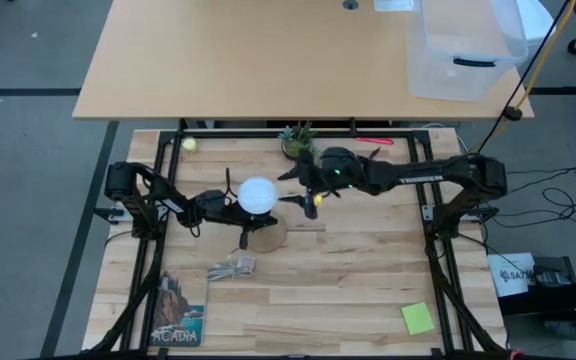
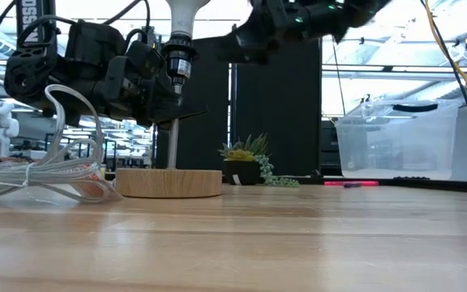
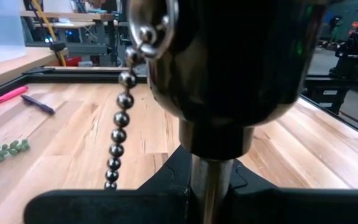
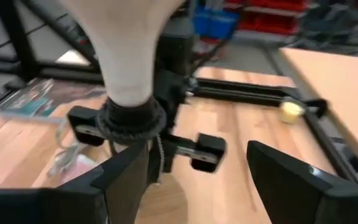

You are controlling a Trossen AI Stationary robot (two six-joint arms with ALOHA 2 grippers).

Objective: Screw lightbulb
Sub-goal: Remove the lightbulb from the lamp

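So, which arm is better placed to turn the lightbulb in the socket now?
The right. Its tool is open beside the lightbulb, up at its height. The left tool is lower, at the stand's stem under the socket.

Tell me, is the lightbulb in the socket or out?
In: the lightbulb stands upright with its base seated in the black socket atop the stand's pole.
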